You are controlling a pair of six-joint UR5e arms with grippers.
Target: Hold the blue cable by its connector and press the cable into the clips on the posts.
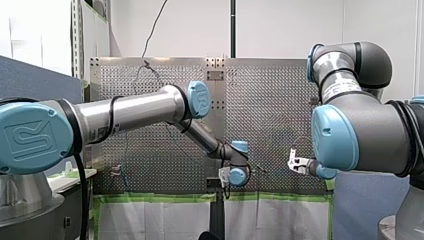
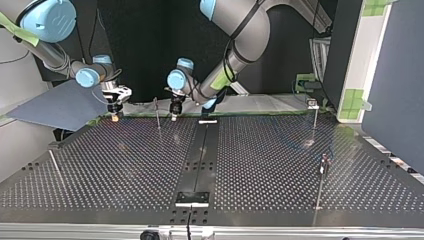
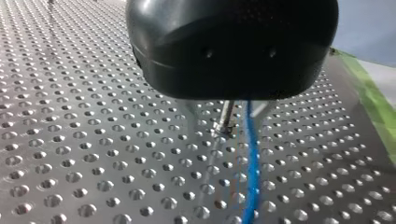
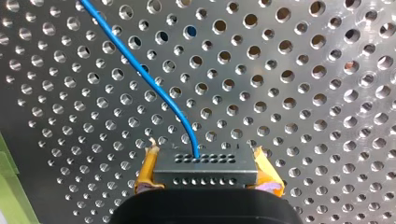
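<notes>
Far edge of the counter [image 4: 303, 93]: my right gripper [image 4: 206, 169], upper left in the top view, pinches the dark connector [image 4: 205, 176] between yellow-padded jaws. The blue cable [image 4: 122, 50] runs ahead from it and shows again beneath my left gripper [image 2: 175, 107]. Whether the left jaws are spread or closed I cannot tell.

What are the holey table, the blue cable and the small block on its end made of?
Table: likely bare metal; grey, with glints around the drilled holes.
Blue cable: smooth glossy sheath, probably plastic; it bends softly.
Connector block: dark, matte, sharp-edged, with rows of small holes; plastic or coated metal, cannot tell.
</notes>
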